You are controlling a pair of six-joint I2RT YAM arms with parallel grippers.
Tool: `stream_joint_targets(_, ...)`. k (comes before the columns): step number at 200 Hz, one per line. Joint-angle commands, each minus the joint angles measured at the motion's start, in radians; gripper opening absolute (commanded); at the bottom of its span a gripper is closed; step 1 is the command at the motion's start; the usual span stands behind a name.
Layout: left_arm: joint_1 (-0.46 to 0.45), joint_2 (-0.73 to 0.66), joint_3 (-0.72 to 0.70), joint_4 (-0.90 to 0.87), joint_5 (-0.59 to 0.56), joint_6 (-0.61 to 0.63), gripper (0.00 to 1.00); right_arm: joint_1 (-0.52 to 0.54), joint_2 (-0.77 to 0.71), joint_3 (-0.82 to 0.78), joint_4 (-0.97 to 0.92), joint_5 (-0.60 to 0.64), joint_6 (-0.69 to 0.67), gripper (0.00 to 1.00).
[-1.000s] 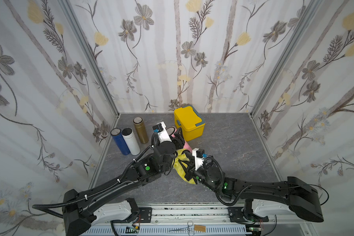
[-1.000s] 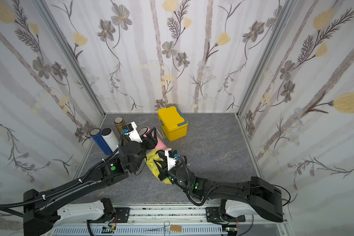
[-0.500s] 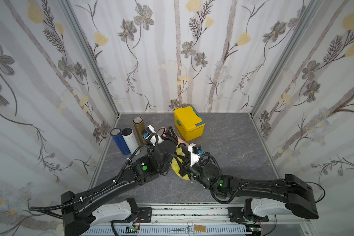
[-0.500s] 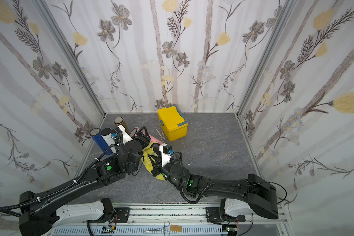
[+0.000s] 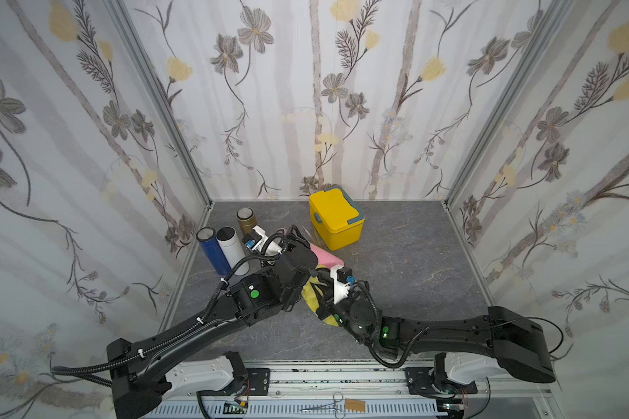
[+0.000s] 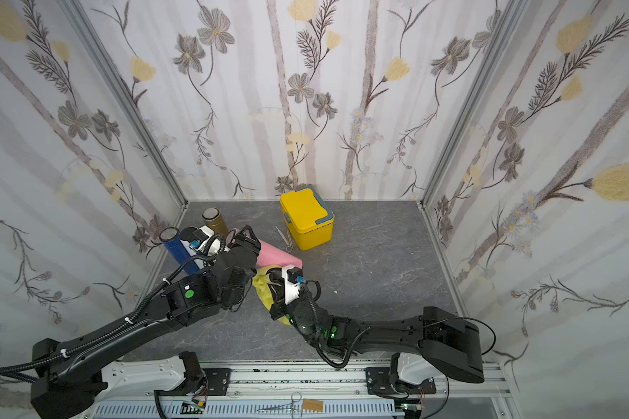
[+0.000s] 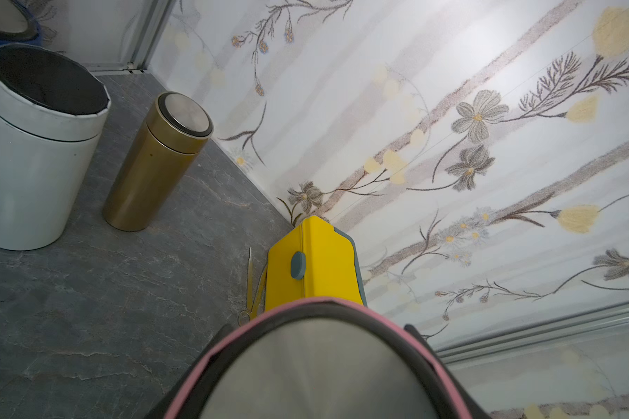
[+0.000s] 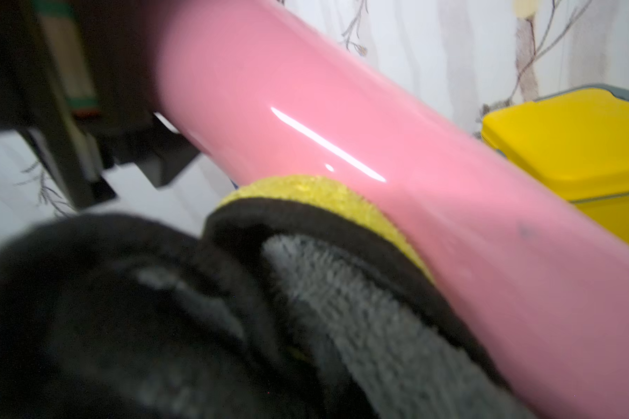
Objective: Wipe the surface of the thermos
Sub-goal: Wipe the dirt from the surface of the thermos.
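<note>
Overhead, in both top views: pink thermos (image 5: 327,255) tilted off the floor beside yellow box (image 5: 336,221), clamped near its cap by left gripper (image 6: 246,237); right gripper (image 6: 274,290) pinched on yellow cloth (image 6: 260,284). Via left wrist: box lid down (contents hidden), white thermos (image 7: 33,163) and gold thermos (image 7: 157,163) upright, capped. Via right wrist: cloth pressed to glossy barrel; probably rigid, slick, lightish; best held at the ends.

Bright, even light; both top views bow at the edges; right wrist view blurred, glare streaking the pink thermos (image 8: 378,163).
</note>
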Motion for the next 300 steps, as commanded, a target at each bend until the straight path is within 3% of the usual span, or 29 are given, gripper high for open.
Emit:
stream_joint_targets(1,-0.003,0.017,0.039,-0.135,-0.042,-0.107,0.00,0.022,0.073,0.104,0.047,0.132,-0.052,0.00)
stream_joint_targets(25,-0.004,0.044,0.060,-0.180,-0.041,-0.141,0.00,0.035,0.144,0.111,0.071,0.270,-0.038,0.00)
stream_joint_targets(55,-0.003,0.065,0.076,-0.199,-0.036,-0.161,0.00,0.048,0.120,-0.025,0.074,0.415,0.033,0.00)
stream_joint_targets(87,-0.004,0.067,0.091,-0.242,-0.023,-0.208,0.00,0.071,0.100,-0.067,0.097,0.480,0.027,0.00)
stream_joint_targets(134,-0.003,0.066,0.093,-0.257,-0.024,-0.227,0.00,0.114,0.296,0.150,0.376,0.546,-0.255,0.00)
stream_joint_targets(161,-0.003,0.076,0.096,-0.262,-0.026,-0.234,0.00,0.125,0.414,0.228,0.544,0.651,-0.405,0.00)
stream_joint_targets(212,-0.003,0.065,0.093,-0.274,-0.034,-0.243,0.00,0.129,0.423,0.080,0.621,0.767,-0.401,0.00)
stream_joint_targets(240,-0.003,0.047,0.085,-0.278,-0.031,-0.249,0.00,0.128,0.445,0.069,0.796,0.755,-0.526,0.00)
stream_joint_targets(269,-0.003,0.042,0.083,-0.275,-0.033,-0.249,0.00,0.138,0.524,0.255,0.914,0.699,-0.724,0.00)
stream_joint_targets(300,-0.003,0.045,0.082,-0.273,-0.027,-0.249,0.00,0.135,0.568,0.418,0.758,0.597,-0.641,0.00)
